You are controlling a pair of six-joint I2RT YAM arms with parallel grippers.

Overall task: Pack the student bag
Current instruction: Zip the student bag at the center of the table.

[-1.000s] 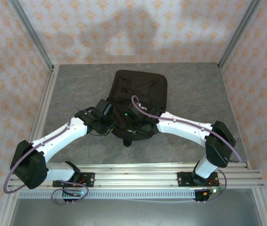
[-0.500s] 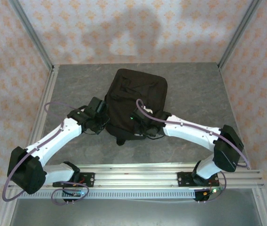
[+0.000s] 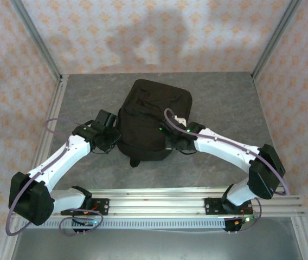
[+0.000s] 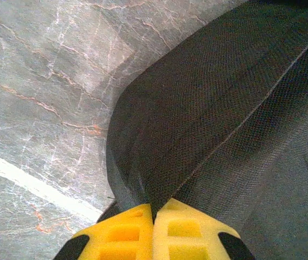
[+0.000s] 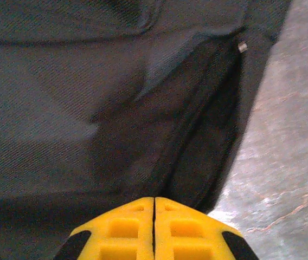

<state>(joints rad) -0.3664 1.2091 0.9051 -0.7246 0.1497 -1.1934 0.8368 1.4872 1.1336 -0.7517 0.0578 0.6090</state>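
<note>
The student bag (image 3: 151,116), a large black fabric backpack, lies flat in the middle of the grey table. My left gripper (image 3: 112,142) is at the bag's near left edge. In the left wrist view its yellow fingertips (image 4: 154,208) are shut, with a fold of the bag's black weave (image 4: 208,108) pinched between them. My right gripper (image 3: 171,143) is at the bag's near right edge. Its fingertips (image 5: 154,199) are pressed together where a dark fold along the bag's side seam (image 5: 197,141) runs into them. A small metal zip piece (image 5: 242,47) shows near the bag's edge.
The grey marbled table (image 3: 224,103) has bare surface left, right and behind the bag. Aluminium posts (image 3: 40,46) and patterned walls enclose it. A metal rail (image 3: 159,201) with both arm bases runs along the near edge.
The left gripper has closed on the bag's fabric and moved left. The right gripper has moved right. The bag's near end has spread wider between them.
</note>
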